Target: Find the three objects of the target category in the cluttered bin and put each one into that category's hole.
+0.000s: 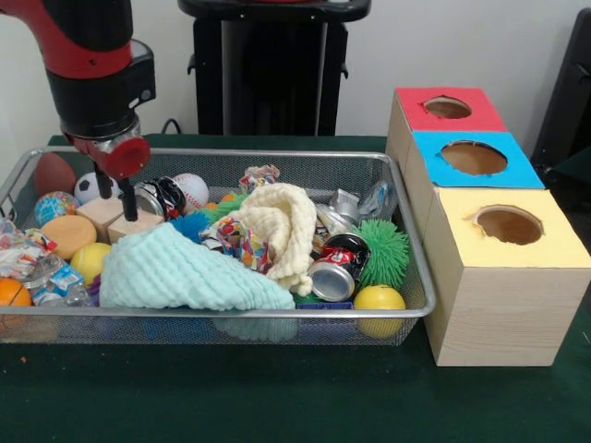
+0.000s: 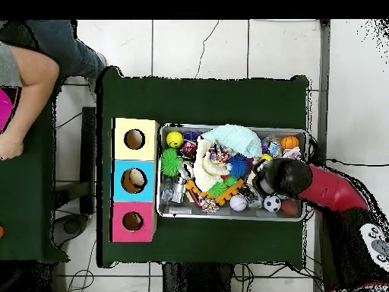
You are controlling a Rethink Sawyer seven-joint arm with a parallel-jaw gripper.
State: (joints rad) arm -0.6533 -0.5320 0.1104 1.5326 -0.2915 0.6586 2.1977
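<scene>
Bin (image 1: pixel 406 309) sits on the green table (image 1: pixel 277 397), left of the boxes in the front view, packed full. Progress looks early: can't tell if anything has gone into a hole, and the target category isn't evident.

Contents: mint knit cloth (image 1: pixel 185 272), cream cloth (image 1: pixel 282 226), crushed cans (image 1: pixel 334 268), green spiky ball (image 1: pixel 383 251), yellow ball (image 1: pixel 379 300), baseball (image 1: pixel 191 191), soccer ball (image 1: pixel 89 187), wooden blocks (image 1: pixel 118 217), wrappers, a small basketball at far left.

Gripper (image 1: pixel 115 198) is down in the bin's left end over the wooden blocks; fingers apart, nothing visibly held.

Three wooden boxes beside the bin: red top (image 1: pixel 448 108), blue top (image 1: pixel 474 158), yellow top (image 1: pixel 510 225), one hole each. Interiors too dark to read.

A person's arm (image 2: pixel 26 84) shows at the overhead edge.
</scene>
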